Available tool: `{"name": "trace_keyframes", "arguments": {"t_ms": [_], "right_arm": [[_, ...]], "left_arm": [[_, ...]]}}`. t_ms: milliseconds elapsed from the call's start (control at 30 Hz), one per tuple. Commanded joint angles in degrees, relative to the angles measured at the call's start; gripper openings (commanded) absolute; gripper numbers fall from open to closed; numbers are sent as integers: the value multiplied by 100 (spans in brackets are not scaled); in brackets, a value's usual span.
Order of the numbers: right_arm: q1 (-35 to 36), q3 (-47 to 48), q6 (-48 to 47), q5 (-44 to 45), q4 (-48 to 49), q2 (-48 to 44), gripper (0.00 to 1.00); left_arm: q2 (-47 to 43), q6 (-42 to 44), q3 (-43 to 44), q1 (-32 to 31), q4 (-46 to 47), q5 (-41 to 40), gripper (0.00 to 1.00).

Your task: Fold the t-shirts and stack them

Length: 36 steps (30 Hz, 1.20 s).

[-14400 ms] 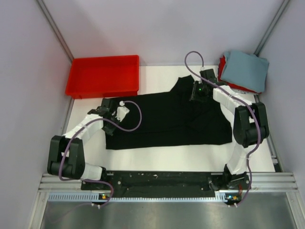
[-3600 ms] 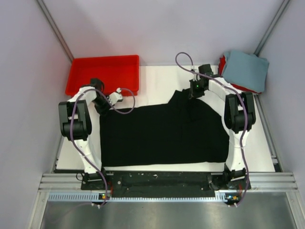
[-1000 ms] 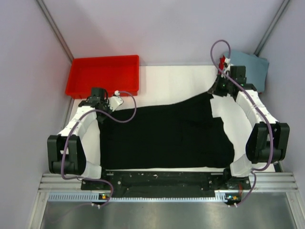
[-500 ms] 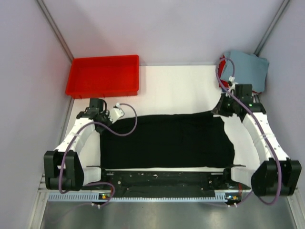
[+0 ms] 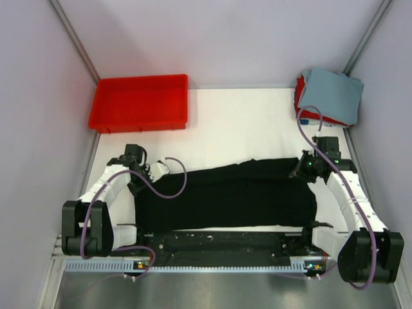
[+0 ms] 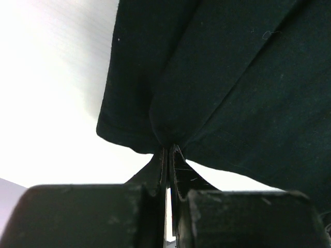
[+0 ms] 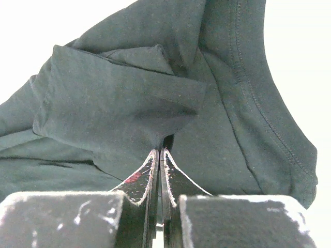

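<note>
A large black t-shirt (image 5: 225, 199) lies across the near part of the white table, its far edge doubled towards me. My left gripper (image 5: 137, 177) is shut on the shirt's far left corner; the left wrist view shows the black cloth (image 6: 217, 88) pinched at the gripper (image 6: 169, 148). My right gripper (image 5: 302, 168) is shut on the far right corner; the right wrist view shows the cloth (image 7: 129, 108) bunched at the gripper (image 7: 160, 151). A folded grey-blue t-shirt (image 5: 329, 94) lies on a red one (image 5: 300, 96) at the far right corner.
A red plastic tray (image 5: 140, 103) stands at the far left. Slanted metal posts (image 5: 74, 40) and pale walls close in the table on both sides. A black rail (image 5: 219, 241) with the arm bases runs along the near edge.
Both grippers have pulled the shirt's far edge towards me from the back of the table, so the far half now lies over the near half. The stack and the tray have not moved.
</note>
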Motion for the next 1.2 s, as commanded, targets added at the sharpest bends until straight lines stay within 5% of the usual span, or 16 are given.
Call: {"name": "trace_keyframes", "arguments": {"t_ms": [0, 167, 333, 567, 667, 867, 1000, 1167], "right_arm": [[-86, 133, 56, 82, 85, -136, 0], [-95, 283, 20, 4, -283, -294, 0], [-95, 55, 398, -173, -337, -383, 0], [-103, -814, 1311, -287, 207, -188, 0], [-112, -1228, 1628, -16, 331, -382, 0], [-130, -1466, 1761, 320, 699, -655, 0], [-121, -1475, 1699, 214, 788, -409, 0], [-121, -1457, 1620, 284, 884, -391, 0]], "left_arm": [[-169, 180, 456, 88, -210, -114, 0], [-292, 145, 949, 105, -869, 131, 0], [-257, 276, 511, 97, -1108, 185, 0], [-108, 654, -18, 114, -1257, -448, 45], [-47, 471, 708, 53, -1589, -266, 53], [927, -1680, 3592, -1947, -2015, 1711, 46], [2095, -3034, 4542, -3337, -1066, 2249, 40], [3371, -4098, 5449, -4340, -293, 2679, 40]]}}
